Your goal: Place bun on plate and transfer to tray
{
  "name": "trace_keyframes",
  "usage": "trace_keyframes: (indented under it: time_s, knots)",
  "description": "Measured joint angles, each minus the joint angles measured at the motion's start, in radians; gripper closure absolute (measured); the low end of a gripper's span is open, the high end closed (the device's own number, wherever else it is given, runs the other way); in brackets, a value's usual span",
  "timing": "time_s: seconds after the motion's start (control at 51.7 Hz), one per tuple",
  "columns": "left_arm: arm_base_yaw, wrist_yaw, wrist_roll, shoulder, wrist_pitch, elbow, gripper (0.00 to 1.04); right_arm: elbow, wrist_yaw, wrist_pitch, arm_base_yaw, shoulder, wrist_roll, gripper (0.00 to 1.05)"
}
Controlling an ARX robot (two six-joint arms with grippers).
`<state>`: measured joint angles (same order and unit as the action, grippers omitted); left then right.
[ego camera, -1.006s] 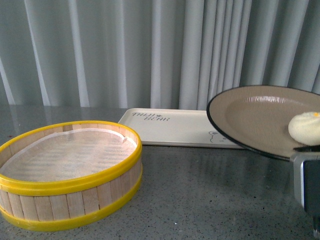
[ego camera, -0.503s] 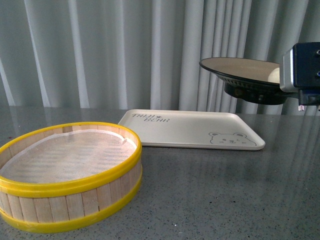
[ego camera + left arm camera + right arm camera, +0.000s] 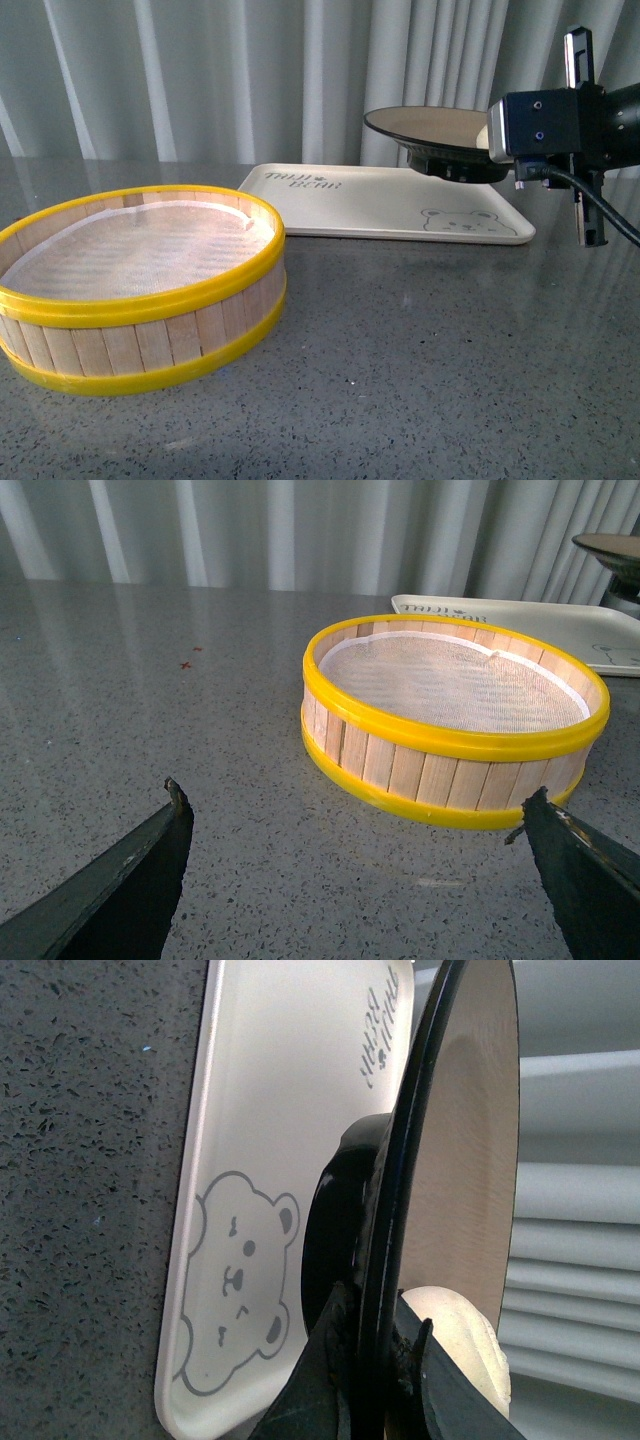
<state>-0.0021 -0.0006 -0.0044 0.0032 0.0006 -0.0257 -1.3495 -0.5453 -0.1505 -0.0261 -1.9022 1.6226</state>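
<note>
Dark two-line lettering (image 3: 301, 180) is printed at the far left corner of the tray (image 3: 380, 205). "BEAR" is read in the lower line; the upper line cannot be made out. A bear drawing (image 3: 465, 220) is printed at the near right corner.

A round steamer (image 3: 140, 290) stands on the bench (image 3: 420, 380), toward the left in the front view. Its wall is made of upright pale wooden slats, bound by a bright yellow band at the top rim and another at the foot. Inside lies a white mesh liner (image 3: 140, 250), sitting a little below the rim (one edge looks slightly rucked at the far side). The bench is dark grey, speckled, and glossy enough to carry soft reflections. In the left wrist view two tiny red marks (image 3: 185, 665) show on it, well apart from the steamer. Behind the bench hangs a pale grey curtain (image 3: 200, 80) in vertical folds.
</note>
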Motion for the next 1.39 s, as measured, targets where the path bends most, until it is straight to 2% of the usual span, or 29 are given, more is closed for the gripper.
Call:
trace_keyframes:
  time_s: [0.31, 0.774, 1.394]
  knots:
    - [0.0, 0.0, 0.0, 0.0, 0.0, 0.0, 0.07, -0.13, -0.049, 0.051, 0.023, -0.145, 0.067, 1.02]
    - [0.0, 0.0, 0.0, 0.0, 0.0, 0.0, 0.07, -0.344, -0.056, 0.16, 0.041, -0.307, 0.12, 1.02]
    - [0.0, 0.0, 0.0, 0.0, 0.0, 0.0, 0.07, -0.488, -0.054, 0.173, -0.027, -0.421, 0.105, 1.02]
